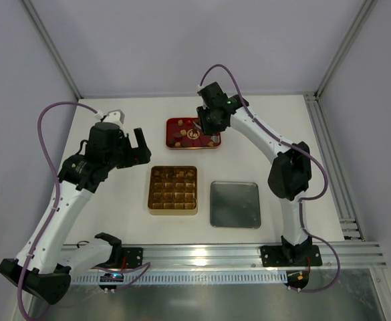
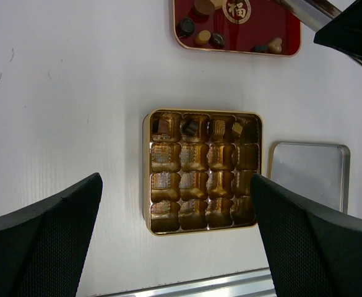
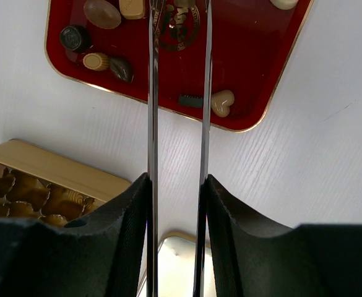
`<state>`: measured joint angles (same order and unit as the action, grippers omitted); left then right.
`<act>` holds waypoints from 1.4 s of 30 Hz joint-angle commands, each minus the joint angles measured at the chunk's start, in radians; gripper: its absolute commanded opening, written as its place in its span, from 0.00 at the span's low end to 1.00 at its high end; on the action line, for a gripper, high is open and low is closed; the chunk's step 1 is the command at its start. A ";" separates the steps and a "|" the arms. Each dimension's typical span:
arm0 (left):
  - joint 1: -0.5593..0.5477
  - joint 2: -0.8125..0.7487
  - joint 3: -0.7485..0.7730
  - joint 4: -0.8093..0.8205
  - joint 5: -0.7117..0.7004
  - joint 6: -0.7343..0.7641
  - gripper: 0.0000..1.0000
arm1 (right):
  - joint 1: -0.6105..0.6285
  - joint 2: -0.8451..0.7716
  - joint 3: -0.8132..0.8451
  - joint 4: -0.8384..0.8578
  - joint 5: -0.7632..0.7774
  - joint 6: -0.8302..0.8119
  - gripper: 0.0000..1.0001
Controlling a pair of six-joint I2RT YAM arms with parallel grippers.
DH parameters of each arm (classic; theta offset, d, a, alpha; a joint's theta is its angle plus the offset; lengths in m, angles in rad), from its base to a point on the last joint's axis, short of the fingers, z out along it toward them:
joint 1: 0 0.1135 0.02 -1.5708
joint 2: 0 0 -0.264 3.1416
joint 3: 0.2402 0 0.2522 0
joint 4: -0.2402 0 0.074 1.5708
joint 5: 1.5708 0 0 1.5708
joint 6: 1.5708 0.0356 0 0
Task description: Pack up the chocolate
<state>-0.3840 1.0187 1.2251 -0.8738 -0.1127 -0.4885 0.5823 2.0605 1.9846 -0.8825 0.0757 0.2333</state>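
Chocolate pieces lie in the red tray [image 3: 249, 62]: a dark round one [image 3: 75, 37], a cream round one [image 3: 96, 60], a cream heart [image 3: 223, 102] and others. Four pieces sit in the far row of the gold box [image 2: 146, 173], one of them at its left end [image 2: 159, 127]. My right gripper [image 3: 176, 185] is shut on long metal tongs [image 3: 151, 93]. The tong tips reach over the tray's middle and run out of view, so what they hold is hidden. My left gripper [image 2: 176, 179] is open and empty, high above the gold box [image 1: 150, 190].
A silver lid [image 1: 235, 204] lies flat to the right of the gold box. The red tray [image 1: 170, 134] is behind the box. A metal rail [image 1: 202, 253] runs along the near table edge. The enclosure walls stand at the back and sides.
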 commanded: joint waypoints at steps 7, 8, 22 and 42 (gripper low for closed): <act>-0.001 0.000 0.037 0.002 -0.005 0.014 1.00 | -0.004 0.087 0.118 -0.026 0.007 -0.011 0.42; -0.001 0.001 0.037 0.001 -0.007 0.016 1.00 | -0.004 0.090 0.118 -0.026 0.006 -0.009 0.42; -0.001 -0.009 0.031 -0.005 -0.012 0.011 1.00 | -0.004 0.112 0.118 -0.018 0.009 -0.011 0.33; -0.001 -0.003 0.040 0.002 -0.016 0.008 1.00 | 0.013 -0.226 -0.164 0.060 -0.054 0.004 0.29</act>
<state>-0.3840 1.0218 1.2255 -0.8810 -0.1143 -0.4889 0.5827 1.9419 1.8610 -0.8795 0.0456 0.2348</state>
